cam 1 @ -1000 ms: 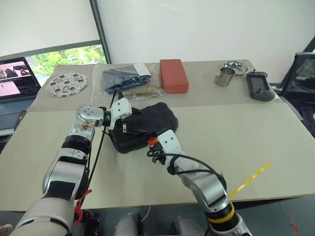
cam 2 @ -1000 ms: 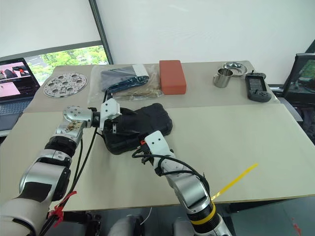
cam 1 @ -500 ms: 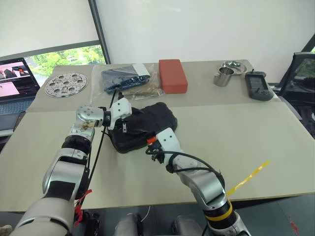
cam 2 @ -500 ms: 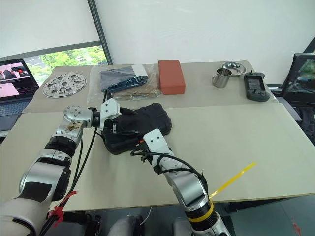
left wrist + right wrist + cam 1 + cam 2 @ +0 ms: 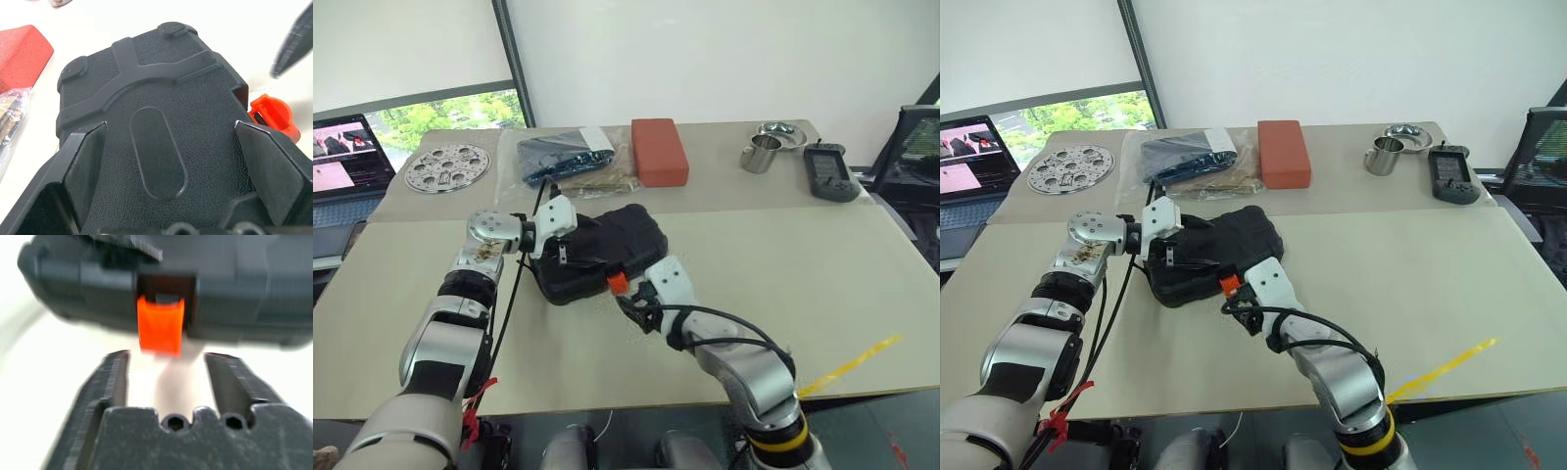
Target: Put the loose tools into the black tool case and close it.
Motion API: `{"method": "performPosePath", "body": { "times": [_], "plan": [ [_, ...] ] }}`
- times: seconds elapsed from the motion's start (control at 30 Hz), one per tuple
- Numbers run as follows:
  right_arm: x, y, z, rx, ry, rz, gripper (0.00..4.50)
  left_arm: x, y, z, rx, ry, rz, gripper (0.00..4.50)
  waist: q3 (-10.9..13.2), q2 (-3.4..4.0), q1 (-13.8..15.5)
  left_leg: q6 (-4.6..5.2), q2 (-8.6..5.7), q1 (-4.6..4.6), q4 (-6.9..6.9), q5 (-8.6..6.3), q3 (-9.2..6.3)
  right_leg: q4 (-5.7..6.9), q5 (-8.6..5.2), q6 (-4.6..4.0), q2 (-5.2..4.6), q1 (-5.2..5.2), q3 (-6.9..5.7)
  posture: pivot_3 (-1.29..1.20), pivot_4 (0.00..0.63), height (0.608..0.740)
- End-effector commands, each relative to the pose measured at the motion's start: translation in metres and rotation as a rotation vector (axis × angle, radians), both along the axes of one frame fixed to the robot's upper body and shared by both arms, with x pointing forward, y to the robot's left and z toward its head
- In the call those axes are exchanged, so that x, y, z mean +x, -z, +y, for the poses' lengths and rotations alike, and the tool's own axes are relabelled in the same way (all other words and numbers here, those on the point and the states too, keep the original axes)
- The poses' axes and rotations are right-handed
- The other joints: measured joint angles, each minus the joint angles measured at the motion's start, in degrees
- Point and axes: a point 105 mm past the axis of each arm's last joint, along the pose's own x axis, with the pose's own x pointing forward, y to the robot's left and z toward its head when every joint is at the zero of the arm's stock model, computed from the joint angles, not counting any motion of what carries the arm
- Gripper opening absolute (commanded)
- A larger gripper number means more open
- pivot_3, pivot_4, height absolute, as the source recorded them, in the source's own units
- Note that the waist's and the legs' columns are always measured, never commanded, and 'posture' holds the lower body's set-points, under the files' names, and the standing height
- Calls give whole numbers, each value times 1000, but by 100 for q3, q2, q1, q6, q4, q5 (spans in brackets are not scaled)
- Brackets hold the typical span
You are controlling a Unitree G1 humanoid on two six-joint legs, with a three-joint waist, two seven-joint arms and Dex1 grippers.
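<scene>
My right gripper (image 5: 166, 369) sits nearest me, fingers parted and empty, just short of the orange latch (image 5: 160, 324) on the closed black tool case (image 5: 597, 253). My left gripper (image 5: 171, 166) spreads wide across the case's lid. Beyond lie a clear bag (image 5: 570, 158), a red block (image 5: 659, 150), a perforated metal disc (image 5: 447, 166) and a steel cup (image 5: 761, 153). My right wrist view shows the latch hanging down, unfastened.
</scene>
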Motion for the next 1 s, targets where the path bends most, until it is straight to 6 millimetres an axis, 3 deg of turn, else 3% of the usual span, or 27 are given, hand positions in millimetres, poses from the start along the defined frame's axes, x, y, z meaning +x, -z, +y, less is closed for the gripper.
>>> {"method": "performPosePath", "body": {
  "times": [0.03,0.13,0.17,0.37,0.57,0.87,1.0],
  "plan": [
    [1,-10,15,33,-45,-27,1244,-7,30,2,81,3,88,4500,0,0,1,0,0,0,0,0,-1,0,0,0,0,0,0,0,150,740],
    [10,-12,18,28,-40,-44,192,-8,30,1,80,7,89,4500,-1,-1,4,0,-1,0,1,0,-1,0,0,0,0,0,0,0,150,740],
    [14,-12,19,22,-40,-52,90,-8,30,1,80,7,89,4500,-1,-2,9,1,-1,-1,1,0,-1,0,0,0,0,0,0,0,150,740],
    [38,-15,31,10,-50,-94,90,-8,31,1,79,8,91,4500,-3,-3,6,2,-2,-1,2,-1,0,0,0,0,0,-1,0,0,150,740],
    [54,-15,30,-20,-32,-141,90,-10,33,0,74,12,95,4500,-3,-3,3,1,-2,-1,2,0,1,2,0,0,-1,-2,-1,0,150,740],
    [48,-51,16,-14,-53,-223,90,-12,35,0,67,9,100,4500,-2,-3,3,0,0,-6,1,0,1,2,0,0,-1,-5,-1,0,150,740],
    [32,-49,25,-12,-135,-159,90,-12,36,-1,63,7,102,4500,-3,-2,2,0,2,-6,1,0,1,2,0,-1,-1,-7,0,0,150,740]
  ]
}}
